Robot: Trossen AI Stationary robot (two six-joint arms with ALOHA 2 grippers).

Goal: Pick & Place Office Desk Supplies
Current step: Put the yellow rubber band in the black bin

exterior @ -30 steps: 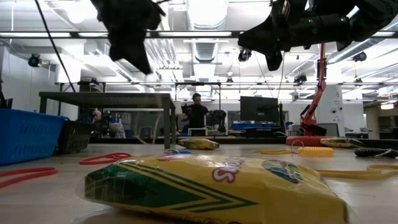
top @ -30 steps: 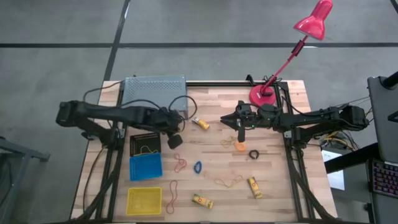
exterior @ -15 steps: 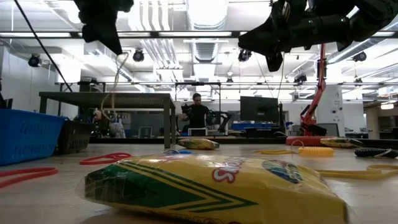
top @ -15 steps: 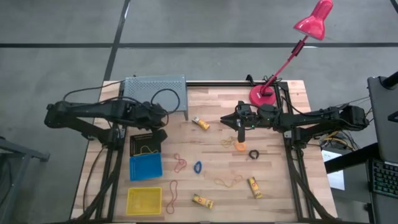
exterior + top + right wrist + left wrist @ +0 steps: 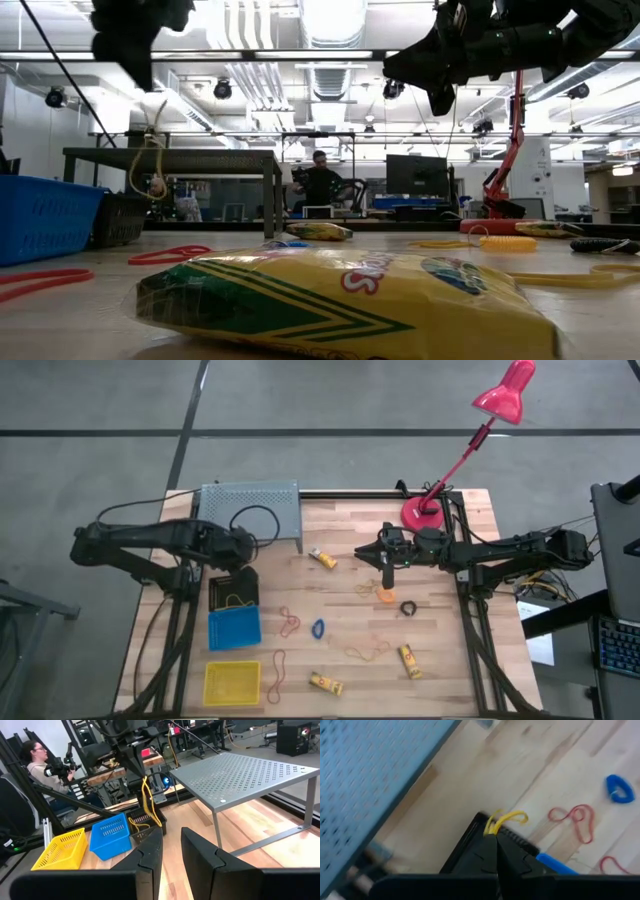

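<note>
Left gripper (image 5: 243, 547) hangs above the black bin (image 5: 232, 592), jaws pinched tight on a yellow rubber band (image 5: 150, 155); the loop dangles slack below the fingertips, its lower end just over the bin's mouth; in the left wrist view the band (image 5: 504, 820) pokes out past the closed tips with the bin's rim right under it.

To do this well, I'd judge: centre over the bin before letting go; come lower so the loop's tail sits inside the walls; open cleanly, since a limp band may cling to a finger pad or drape over the rim.

Right gripper (image 5: 384, 552) waits at about 2 o'clock on the table, near the lamp's pink base (image 5: 421, 514); jaws a narrow gap apart, nothing between them.

Materials: bins are small square mesh-walled baskets, black, then blue (image 5: 234, 628), then yellow (image 5: 231, 682), in a column down the 8 o'clock edge; one yellow band already lies in the black one; grey perforated metal shelf (image 5: 250, 503) at 11 o'clock; table (image 5: 450, 660) of pale wood strips.

Still loose at centre: thin red loops (image 5: 289, 622), a blue ring (image 5: 318, 628), a black ring (image 5: 408, 607), short yellow tubes (image 5: 325, 683) with glossy printed wrappers.
</note>
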